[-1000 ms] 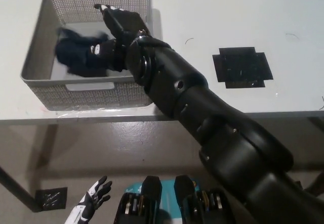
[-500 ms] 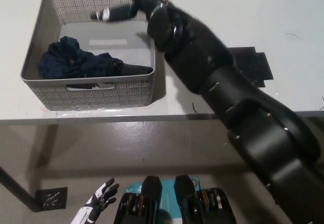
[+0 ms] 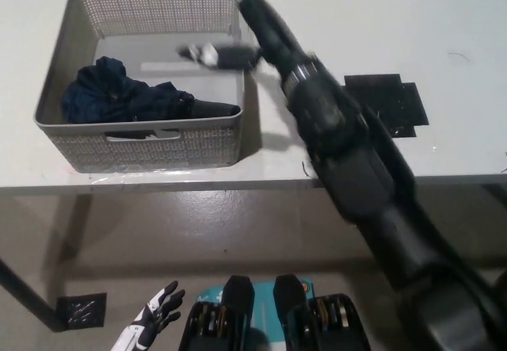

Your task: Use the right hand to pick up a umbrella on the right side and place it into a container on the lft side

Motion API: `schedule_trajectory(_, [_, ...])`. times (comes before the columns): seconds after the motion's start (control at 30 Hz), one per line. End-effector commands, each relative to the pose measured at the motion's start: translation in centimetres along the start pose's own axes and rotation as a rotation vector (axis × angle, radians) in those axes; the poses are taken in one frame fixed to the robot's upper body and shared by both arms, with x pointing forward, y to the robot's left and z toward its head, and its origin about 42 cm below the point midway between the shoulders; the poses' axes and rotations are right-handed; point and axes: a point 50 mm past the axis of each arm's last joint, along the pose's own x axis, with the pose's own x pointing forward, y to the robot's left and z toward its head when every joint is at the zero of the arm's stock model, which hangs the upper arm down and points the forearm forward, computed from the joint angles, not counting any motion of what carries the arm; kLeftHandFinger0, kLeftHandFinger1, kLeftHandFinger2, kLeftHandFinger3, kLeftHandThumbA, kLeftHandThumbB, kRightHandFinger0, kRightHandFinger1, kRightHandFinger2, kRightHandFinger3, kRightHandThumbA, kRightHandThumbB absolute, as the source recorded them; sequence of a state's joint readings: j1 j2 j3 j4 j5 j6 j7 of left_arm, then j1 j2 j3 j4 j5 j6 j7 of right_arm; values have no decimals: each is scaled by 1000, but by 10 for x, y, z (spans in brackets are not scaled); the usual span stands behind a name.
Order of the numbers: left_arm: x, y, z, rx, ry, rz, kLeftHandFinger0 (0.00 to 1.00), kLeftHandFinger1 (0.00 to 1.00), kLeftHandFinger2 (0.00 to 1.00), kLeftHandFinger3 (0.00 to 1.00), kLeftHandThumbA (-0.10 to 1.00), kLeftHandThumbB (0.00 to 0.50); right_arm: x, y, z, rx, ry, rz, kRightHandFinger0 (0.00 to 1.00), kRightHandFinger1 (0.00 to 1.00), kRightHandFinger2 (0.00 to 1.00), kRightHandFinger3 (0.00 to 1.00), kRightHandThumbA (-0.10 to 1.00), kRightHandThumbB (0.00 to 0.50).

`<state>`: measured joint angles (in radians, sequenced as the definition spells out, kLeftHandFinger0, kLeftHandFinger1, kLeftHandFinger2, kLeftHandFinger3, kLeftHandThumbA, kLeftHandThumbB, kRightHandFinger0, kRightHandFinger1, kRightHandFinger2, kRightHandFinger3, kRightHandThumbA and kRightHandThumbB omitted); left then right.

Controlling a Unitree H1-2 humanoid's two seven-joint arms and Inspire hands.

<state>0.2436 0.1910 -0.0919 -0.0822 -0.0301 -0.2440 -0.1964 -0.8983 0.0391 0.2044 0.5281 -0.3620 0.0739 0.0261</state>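
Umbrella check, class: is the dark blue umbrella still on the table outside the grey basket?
No. The umbrella lies inside the grey basket, against its front wall.

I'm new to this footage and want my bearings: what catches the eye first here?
The long black right arm cuts diagonally across the picture, its right robot hand blurred above the grey basket at upper left. In the basket lies a folded dark blue umbrella. The white left robot hand rests at lower left.

Lab-like: bare white table (image 3: 444, 18), concrete floor (image 3: 198, 232).
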Motion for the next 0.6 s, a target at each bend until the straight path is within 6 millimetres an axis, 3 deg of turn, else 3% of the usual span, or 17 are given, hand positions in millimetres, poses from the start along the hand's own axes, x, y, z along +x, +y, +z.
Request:
schedule_trajectory(0.0, [-9, 16, 2, 13, -28, 34, 1000, 1000, 1000, 1000, 1000, 15, -209, -105, 39, 336, -474, -280, 1000, 1000, 1000, 1000, 1000, 366])
schedule_trajectory(0.13, [-12, 15, -3, 12, -21, 49, 1000, 1000, 1000, 1000, 1000, 8, -259, -78, 12, 389, -422, -318, 1000, 1000, 1000, 1000, 1000, 395])
schedule_trajectory(0.2, [-13, 17, -5, 10, -12, 57, 1000, 1000, 1000, 1000, 1000, 2, -281, -62, -1, 406, -390, -311, 1000, 1000, 1000, 1000, 1000, 380])
schedule_trajectory(0.27, [-13, 17, -6, 7, -8, 59, 1000, 1000, 1000, 1000, 1000, 2, -292, -54, -9, 409, -370, -298, 1000, 1000, 1000, 1000, 1000, 376])
schedule_trajectory(0.43, [-15, 14, -10, 4, 0, 63, 1000, 1000, 1000, 1000, 1000, 16, -329, -14, -42, 510, -224, -282, 1000, 1000, 1000, 1000, 1000, 406])
schedule_trajectory(0.57, [-15, 13, -11, -8, -1, 63, 1000, 1000, 1000, 1000, 1000, 4, -350, 16, -75, 550, -113, -252, 1000, 1000, 1000, 1000, 1000, 326])
